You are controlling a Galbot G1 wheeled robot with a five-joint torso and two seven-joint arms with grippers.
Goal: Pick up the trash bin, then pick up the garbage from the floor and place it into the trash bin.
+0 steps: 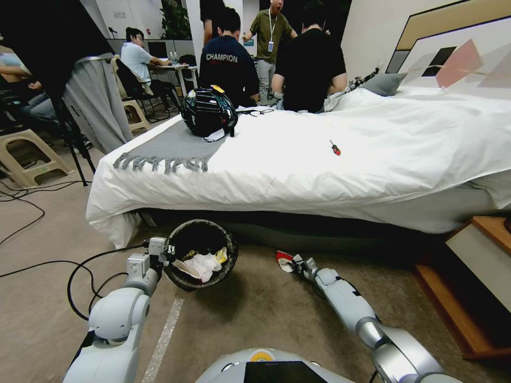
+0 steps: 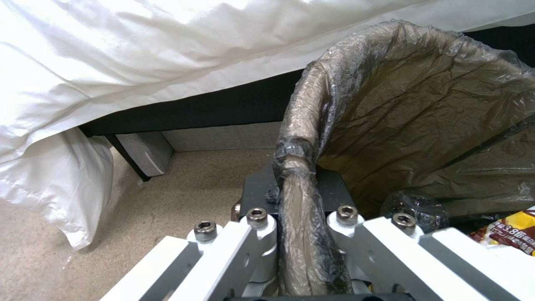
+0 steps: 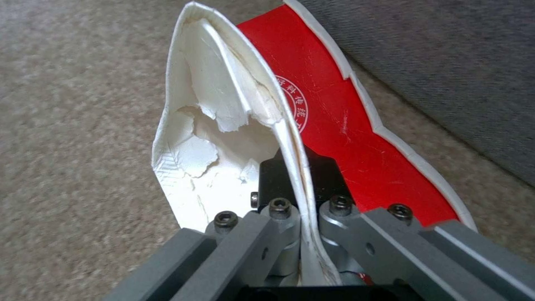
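The trash bin [image 1: 201, 254], round with a dark bag liner, hangs just above the carpet in front of the bed. My left gripper [image 1: 169, 251] is shut on its rim [image 2: 298, 167], the liner pinched between the fingers. Inside lie white tissue [image 1: 205, 264] and a yellow wrapper [image 2: 510, 232]. To the right, my right gripper [image 1: 294, 262] is shut on the garbage, a torn red-and-white packet [image 3: 312, 113], low over the floor by the bed base. The packet [image 1: 284, 259] sticks out beyond the fingertips.
The bed [image 1: 330, 159] with a white duvet overhangs just behind both grippers; a helmet [image 1: 208, 110] and a screwdriver [image 1: 335, 148] lie on it. A wooden nightstand [image 1: 474, 276] stands at the right. Black cables [image 1: 74, 266] run over the carpet at the left.
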